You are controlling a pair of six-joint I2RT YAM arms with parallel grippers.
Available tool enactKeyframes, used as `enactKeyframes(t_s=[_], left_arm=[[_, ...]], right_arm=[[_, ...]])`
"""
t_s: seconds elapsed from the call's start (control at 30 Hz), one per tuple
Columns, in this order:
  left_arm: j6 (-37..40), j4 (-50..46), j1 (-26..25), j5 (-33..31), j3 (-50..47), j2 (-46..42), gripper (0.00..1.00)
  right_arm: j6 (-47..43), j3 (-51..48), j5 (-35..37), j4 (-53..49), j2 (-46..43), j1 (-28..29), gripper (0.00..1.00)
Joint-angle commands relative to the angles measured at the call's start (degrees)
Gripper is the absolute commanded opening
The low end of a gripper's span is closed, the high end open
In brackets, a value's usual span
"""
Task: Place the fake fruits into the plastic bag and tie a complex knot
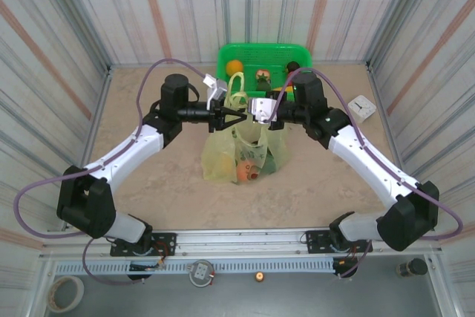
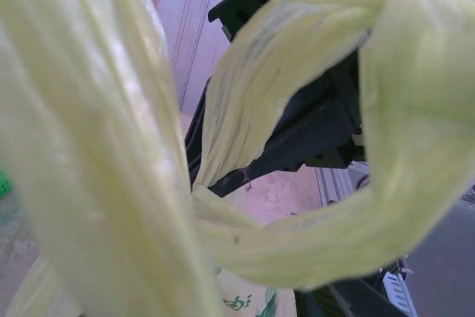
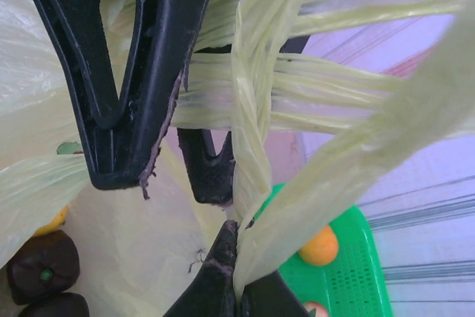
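The yellow-green plastic bag [image 1: 223,155] stands at the table's middle with fake fruits inside, an orange-pink one [image 1: 247,171] and a dark green one [image 1: 272,161]. Its twisted handles [image 1: 236,90] rise above it between both grippers. My right gripper [image 3: 237,272] is shut on a handle strand [image 3: 251,146]. My left gripper [image 1: 225,115] faces it, and its black fingers [image 3: 133,72] stand apart, open, with handle strands [image 3: 326,94] running between them. Handle loops [image 2: 312,220] hang blurred close before the left wrist camera and hide its jaws. Dark brown fruits [image 3: 41,261] lie in the bag.
A rigid green basket [image 1: 297,53] stands behind the bag against the back wall, holding an orange fruit [image 1: 234,66] and others. A small white object [image 1: 364,107] lies at the right. Striped walls enclose the table on three sides.
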Motion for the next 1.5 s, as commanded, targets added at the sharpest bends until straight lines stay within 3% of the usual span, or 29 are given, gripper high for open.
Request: enactKeyframes(t_s=[0.0,0.37,0.8,1.33,1.47], left_arm=[[0.1,2.2,0.8,1.8,-0.7,-0.3,0.4],[-2.5,5.1,0.5,6.4,-0.7,0.3,0.43],[-3.5,5.2,2.0,4.8,-1.0,0.4,0.44],[0.2,0.0,0.7,5.0,-0.3,-0.6,0.53],[0.3,-0.5,1.0,4.4,-0.1,-0.6,0.51]], right_arm=[[-1.3,1.8,-1.7,-1.7,0.5,0.6,0.0],[-4.8,4.6,-2.1,-5.3,2.6,1.9,0.0],[-3.8,2.0,-3.7,-2.4,-0.3,2.0,0.0],[-5.9,3.7,-7.6,-11.5,-2.5,1.4,0.0],[-5.1,2.6,-6.3,-10.4,-3.4,1.5,0.0]])
